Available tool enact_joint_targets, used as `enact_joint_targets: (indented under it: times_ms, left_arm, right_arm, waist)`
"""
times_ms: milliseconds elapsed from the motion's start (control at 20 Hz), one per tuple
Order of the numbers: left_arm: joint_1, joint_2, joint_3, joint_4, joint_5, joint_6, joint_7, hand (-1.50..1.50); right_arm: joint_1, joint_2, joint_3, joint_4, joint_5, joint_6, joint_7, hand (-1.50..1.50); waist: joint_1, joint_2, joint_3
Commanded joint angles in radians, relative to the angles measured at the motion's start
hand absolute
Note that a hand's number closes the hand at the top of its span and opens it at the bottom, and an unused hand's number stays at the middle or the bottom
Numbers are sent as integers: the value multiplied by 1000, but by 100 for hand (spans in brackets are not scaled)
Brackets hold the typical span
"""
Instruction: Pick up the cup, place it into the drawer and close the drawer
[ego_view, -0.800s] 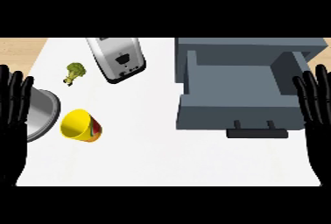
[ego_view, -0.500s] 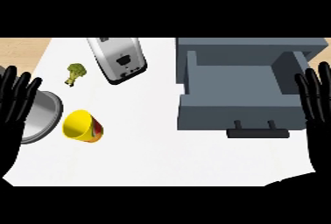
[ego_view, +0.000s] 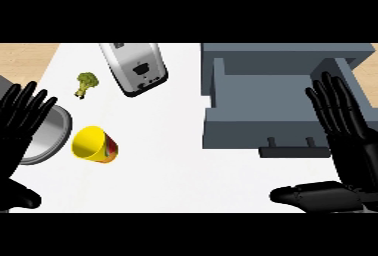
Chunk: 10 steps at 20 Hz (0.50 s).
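Observation:
A yellow cup (ego_view: 94, 144) with a red band stands upright on the white counter, at the left. The grey drawer (ego_view: 238, 128) stands pulled open at the right, its inside bare and its dark handle (ego_view: 294, 150) facing me. My left hand (ego_view: 20, 123) is open at the left edge, fingers straight and pointing up, just left of the cup and apart from it. My right hand (ego_view: 348, 134) is open too, fingers up, over the drawer's right side, with its thumb (ego_view: 310, 194) stretched left below the handle.
A silver toaster (ego_view: 135, 67) lies at the back, with a small broccoli floret (ego_view: 86, 83) to its left. A metal bowl (ego_view: 46, 138) sits partly under my left hand. The grey cabinet (ego_view: 288, 53) rises behind the drawer.
Both hands have shifted slightly inward and up; the right thumb now shows below the drawer handle. The cup and drawer have not moved.

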Motion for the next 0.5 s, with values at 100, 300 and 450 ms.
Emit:
enact_joint_targets:
  times_ms: [100, 300, 450]
  left_arm:
    - [-104, 26, 34, 237, -77, -54, -61, -150]
    - [-139, 27, 29, 375, -156, -85, -115, -150]
    - [-165, 37, 36, 529, -250, -115, -231, -150]
  right_arm:
    - [-79, -32, -88, 140, -69, 61, -55, -150]
    - [-97, -28, -66, 87, -41, 50, -4, -150]
    - [-99, -3, -40, 158, 14, 39, -89, -150]
  waist:
    - [-2, 0, 1]
    - [-4, -1, 1]
    - [-4, 0, 1]
